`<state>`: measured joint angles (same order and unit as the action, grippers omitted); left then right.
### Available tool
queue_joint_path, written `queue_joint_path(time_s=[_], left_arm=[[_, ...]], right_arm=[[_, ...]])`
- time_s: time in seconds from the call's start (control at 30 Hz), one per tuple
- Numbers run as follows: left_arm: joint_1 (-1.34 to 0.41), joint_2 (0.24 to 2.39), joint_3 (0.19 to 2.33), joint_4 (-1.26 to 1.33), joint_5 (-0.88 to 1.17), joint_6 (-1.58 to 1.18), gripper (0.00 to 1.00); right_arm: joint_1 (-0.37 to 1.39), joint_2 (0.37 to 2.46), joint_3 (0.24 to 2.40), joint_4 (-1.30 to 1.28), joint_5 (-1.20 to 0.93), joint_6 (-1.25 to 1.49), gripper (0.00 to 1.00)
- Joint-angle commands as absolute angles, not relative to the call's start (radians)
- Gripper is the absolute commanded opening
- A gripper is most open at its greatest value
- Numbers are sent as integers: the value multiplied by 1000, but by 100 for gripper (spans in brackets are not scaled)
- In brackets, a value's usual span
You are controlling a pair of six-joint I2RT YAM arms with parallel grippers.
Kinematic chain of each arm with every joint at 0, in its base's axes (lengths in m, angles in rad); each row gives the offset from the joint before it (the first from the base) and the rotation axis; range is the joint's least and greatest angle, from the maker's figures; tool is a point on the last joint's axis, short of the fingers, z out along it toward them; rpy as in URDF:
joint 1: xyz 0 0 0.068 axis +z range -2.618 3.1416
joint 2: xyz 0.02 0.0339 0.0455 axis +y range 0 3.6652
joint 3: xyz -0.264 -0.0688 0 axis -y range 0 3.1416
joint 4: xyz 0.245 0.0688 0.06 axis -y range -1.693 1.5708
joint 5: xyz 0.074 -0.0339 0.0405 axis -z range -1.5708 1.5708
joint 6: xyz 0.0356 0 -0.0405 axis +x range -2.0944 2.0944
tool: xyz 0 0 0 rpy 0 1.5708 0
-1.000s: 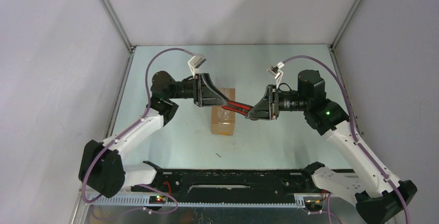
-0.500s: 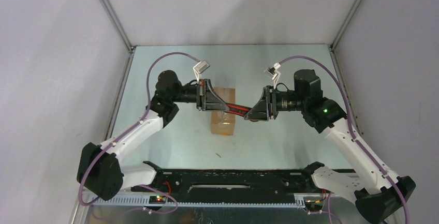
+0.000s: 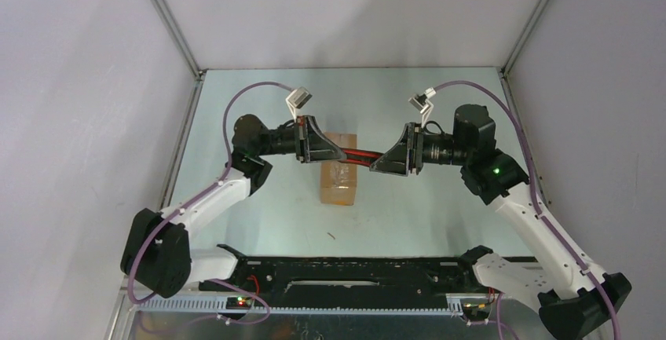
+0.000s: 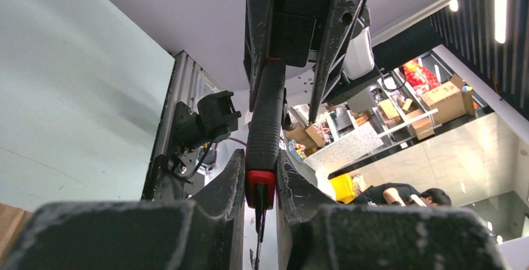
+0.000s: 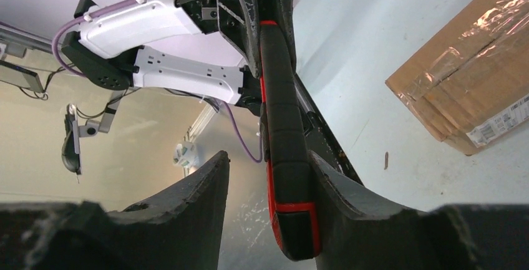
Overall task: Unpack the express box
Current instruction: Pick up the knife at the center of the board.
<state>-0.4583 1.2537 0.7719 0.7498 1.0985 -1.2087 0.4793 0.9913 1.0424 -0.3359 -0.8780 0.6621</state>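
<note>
The express box, brown cardboard with clear tape and a white label, lies on the table under both grippers; it also shows in the right wrist view. A red-and-black utility knife hangs in the air above it, spanning both grippers. My left gripper is shut on one end of the knife, its jaws pressing both sides. My right gripper is open around the other end; the knife rests against one finger, with a clear gap to the other.
Pale green table with grey walls on three sides. A black rail with both arm bases runs along the near edge. A small dark scrap lies in front of the box.
The knife has gone from sloping down to the right to nearly level. Both wrists have shifted slightly, and the right gripper has risen a little.
</note>
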Motion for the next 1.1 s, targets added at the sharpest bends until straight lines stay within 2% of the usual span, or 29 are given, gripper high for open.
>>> queue_joint_path(time_s=[0.0, 0.3, 0.37, 0.5, 0.6, 0.63, 0.67, 0.73, 0.77, 0.87, 0.93, 1.07], left_arm=[[-451, 1250, 760, 859, 1057, -1262, 0], [-453, 1229, 764, 773, 1019, -1207, 0], [-453, 1223, 766, 743, 1011, -1192, 0], [-454, 1215, 766, 722, 1014, -1186, 0], [-453, 1213, 779, 671, 1029, -1155, 1], [-452, 1210, 792, 627, 1029, -1124, 15], [-447, 1204, 805, 555, 1020, -1080, 46], [-423, 1173, 843, 309, 956, -942, 82], [-410, 1157, 863, 197, 904, -878, 91], [-367, 1133, 928, -50, 689, -762, 97], [-341, 1139, 957, -126, 542, -743, 98], [-315, 1302, 1106, -288, 236, -744, 98]], right_arm=[[473, 962, 1019, -224, -878, 747, 47], [486, 925, 945, -73, -749, 872, 34], [492, 915, 936, -70, -713, 878, 25], [497, 916, 934, -81, -687, 869, 0], [491, 915, 935, -81, -694, 862, 0], [485, 915, 936, -84, -696, 859, 0], [477, 913, 936, -95, -697, 854, 0], [458, 897, 936, -134, -689, 839, 0], [446, 887, 940, -165, -673, 822, 0], [430, 865, 974, -322, -559, 745, 0], [432, 859, 998, -435, -458, 707, 0], [476, 856, 1030, -558, -241, 671, 0]])
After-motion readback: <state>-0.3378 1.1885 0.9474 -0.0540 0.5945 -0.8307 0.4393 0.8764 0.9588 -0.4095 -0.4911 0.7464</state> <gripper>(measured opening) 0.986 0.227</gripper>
